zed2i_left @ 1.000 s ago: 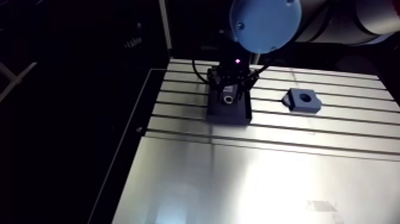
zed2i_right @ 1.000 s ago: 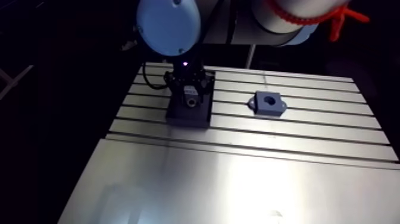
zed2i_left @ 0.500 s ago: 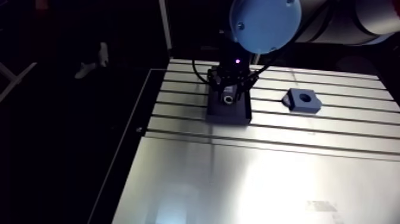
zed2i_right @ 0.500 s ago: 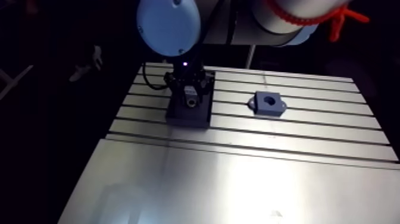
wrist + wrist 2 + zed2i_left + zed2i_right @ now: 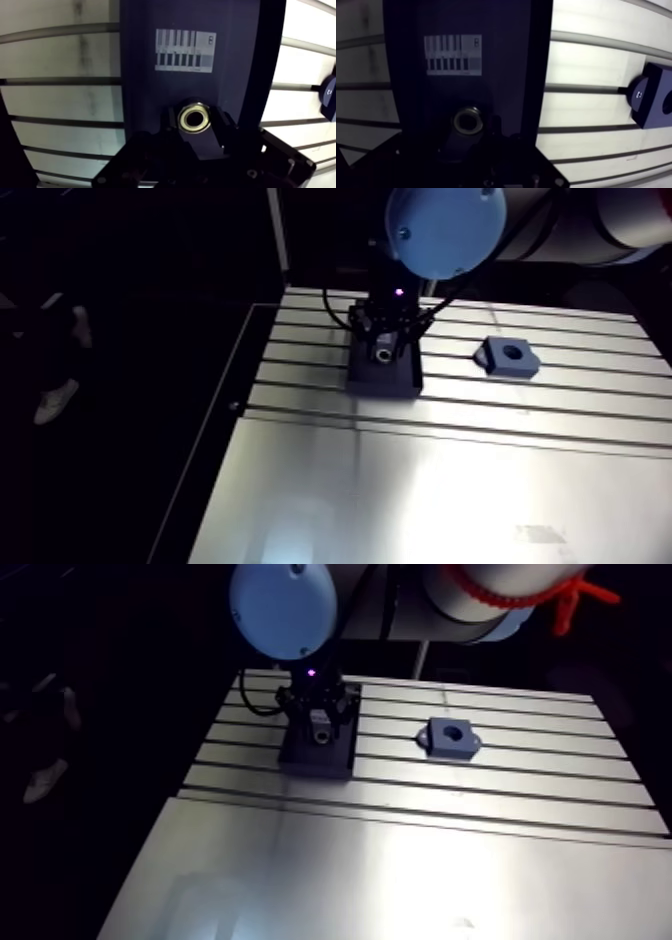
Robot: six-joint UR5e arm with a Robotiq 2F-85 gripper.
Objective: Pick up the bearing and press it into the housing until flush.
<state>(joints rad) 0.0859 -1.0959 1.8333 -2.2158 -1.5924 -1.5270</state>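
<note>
- We see the gripper [image 5: 196,128] low over a dark tray [image 5: 150,90], with the bearing [image 5: 195,118] right at its tip.
- The bearing, a small pale ring, lies on the tray, just short of a white barred label [image 5: 185,50].
- Everything round the ring is dark, so we cannot tell whether the gripper clamps it or stands loose.
- The tray lies on the slotted part of the table [image 5: 430,488], its long edges crossing the slots.
- The housing [image 5: 510,357], a dark block with a round hole, sits well apart from the tray, bare slotted metal between them.
- The tray is closer to the table's side edge than the housing is.
- Beyond that edge, off the table, we see a shoe [image 5: 55,401] and a lower leg.
</note>
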